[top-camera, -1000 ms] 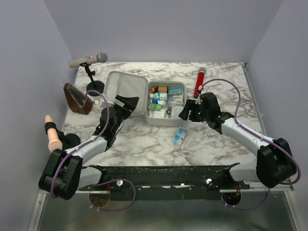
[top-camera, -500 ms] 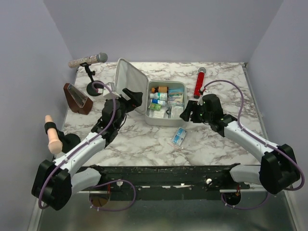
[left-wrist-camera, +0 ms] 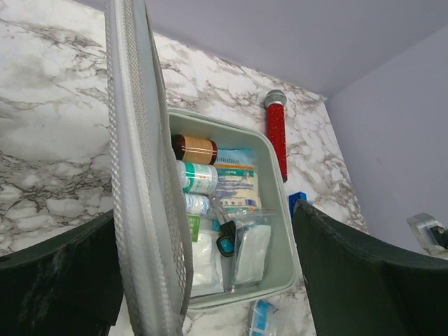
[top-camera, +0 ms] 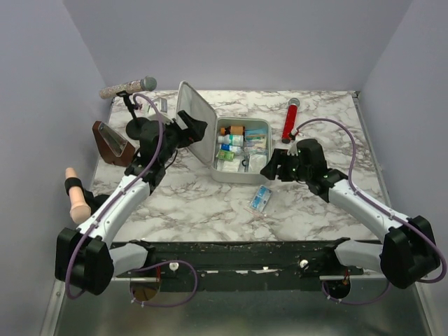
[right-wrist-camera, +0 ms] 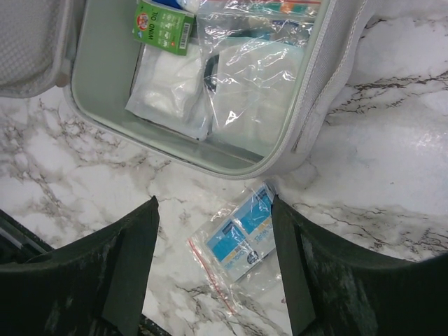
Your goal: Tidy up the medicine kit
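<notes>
The medicine kit (top-camera: 260,126) is a pale grey tin with bottles, gauze packs and blue-handled scissors (left-wrist-camera: 225,241) in its tray. Its mesh-lined lid (top-camera: 197,120) stands nearly upright on the left. My left gripper (top-camera: 190,133) is open, its left finger behind the lid (left-wrist-camera: 140,175) and its right finger over the tray side. My right gripper (top-camera: 271,166) hangs open by the kit's front right corner (right-wrist-camera: 301,119). A clear bag of blue sachets (right-wrist-camera: 238,241) lies on the table under its fingers, touched by neither.
A red cylinder (top-camera: 290,119) lies right of the kit. At the back left stand a microphone (top-camera: 126,87) on a black stand (top-camera: 137,127) and a brown wedge (top-camera: 112,143). A peach-coloured handle (top-camera: 75,196) is at the left edge.
The lid has swung from lying flat to nearly upright, and my left gripper rose and moved away with it. My right gripper has barely moved.
</notes>
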